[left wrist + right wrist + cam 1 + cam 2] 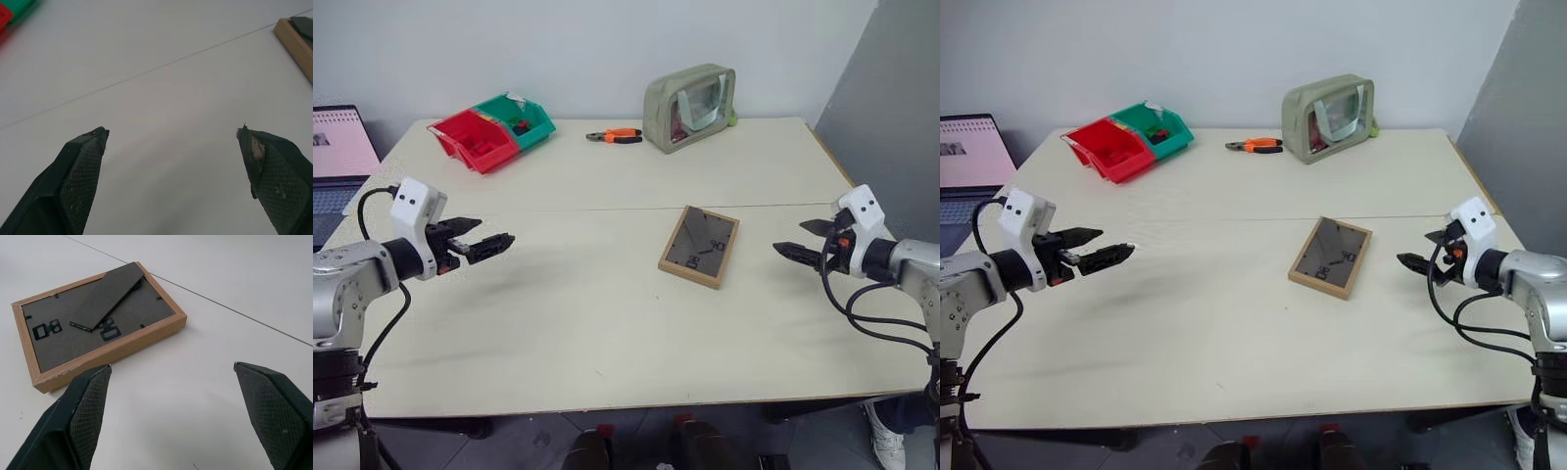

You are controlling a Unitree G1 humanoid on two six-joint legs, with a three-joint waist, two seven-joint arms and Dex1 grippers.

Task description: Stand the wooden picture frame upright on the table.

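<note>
1. Right of centre on the table, just near of the seam, the frame lies flat, dark back panel up, picture side down, its long edges running near-to-far with a slight tilt.

2. Both arms hover low over the tabletop, well apart from each other; the frame sits between them, closer to the right arm.

3. Left gripper hangs over bare table with jaws spread wide and nothing between them; it points toward the centre.

4. Right gripper is likewise spread wide and empty, aimed left at the frame; in the right wrist view the frame lies just ahead of its fingers, not yet touched.

5. A flat dark strip, likely the stand leg, rests folded across the back panel.

6. The step in hand looks like the approach; the lift has not begun.

7. To do it well, the right gripper would probably come in low along the near-right wood edge and pinch the rim rather than the thin panel.

8. The left gripper could brace the opposite edge so the frame tips up instead of sliding.

9. Risk: unless the leg swings out, the upright frame may topple.

10. Bins, pliers and pouch stand far off along the back edge.
</note>
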